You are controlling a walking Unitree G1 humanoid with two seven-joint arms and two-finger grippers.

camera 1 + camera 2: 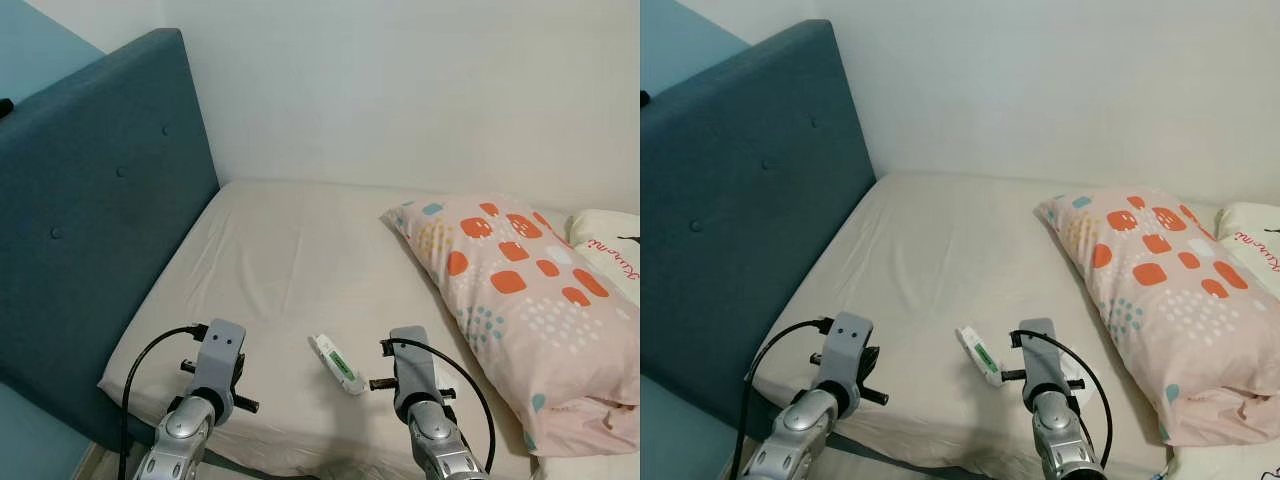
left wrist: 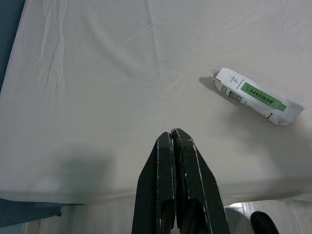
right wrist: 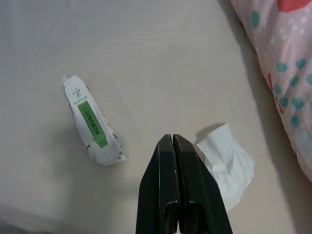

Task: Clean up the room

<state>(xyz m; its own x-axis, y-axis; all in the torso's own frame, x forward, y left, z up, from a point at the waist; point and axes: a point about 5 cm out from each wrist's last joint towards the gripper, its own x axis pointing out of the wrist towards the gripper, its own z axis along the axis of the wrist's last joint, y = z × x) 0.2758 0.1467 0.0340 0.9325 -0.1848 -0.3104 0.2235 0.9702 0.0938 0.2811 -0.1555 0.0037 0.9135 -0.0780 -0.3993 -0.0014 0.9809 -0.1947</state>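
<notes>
Left gripper (image 2: 171,134) and right gripper (image 3: 172,139) pinched closed (holding nothing), over bed (image 1: 270,250), white packet (image 1: 337,364) between, crumpled tissue (image 3: 226,163) by right gripper

"BGMWIPE" on white packet (image 2: 257,97)

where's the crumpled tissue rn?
The crumpled tissue lies on the bed sheet beside the right pincer, between the green-labelled packet and the patterned pillow.
</notes>
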